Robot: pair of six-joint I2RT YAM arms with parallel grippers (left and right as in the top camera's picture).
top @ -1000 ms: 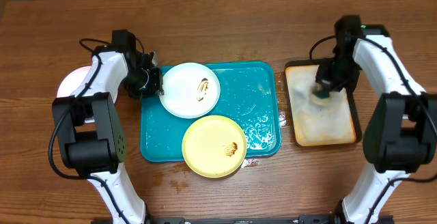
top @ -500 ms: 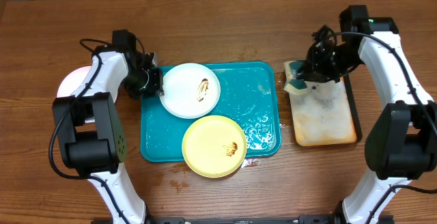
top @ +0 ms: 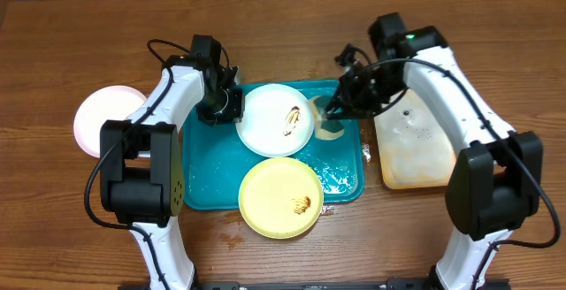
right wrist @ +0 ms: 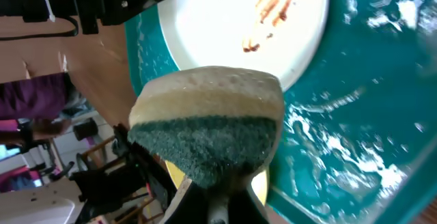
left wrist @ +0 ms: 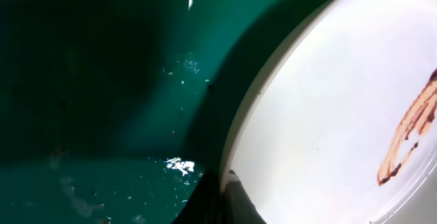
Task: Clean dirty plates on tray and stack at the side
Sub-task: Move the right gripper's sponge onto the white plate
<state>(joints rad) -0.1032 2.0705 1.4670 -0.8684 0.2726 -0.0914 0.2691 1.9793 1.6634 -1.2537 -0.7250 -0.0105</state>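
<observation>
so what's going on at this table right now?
Plate washing, mid-job. The left gripper is shut on the left rim of a brown-smeared white plate on the teal tray. The right gripper holds a sponge at that plate's right edge; contact is unclear. A yellow plate, also smeared, overhangs the tray's front rim. A third plate sits on the table beside the left arm, off the tray.

Even overhead light — murky left-wrist view, glare off the white plate
</observation>
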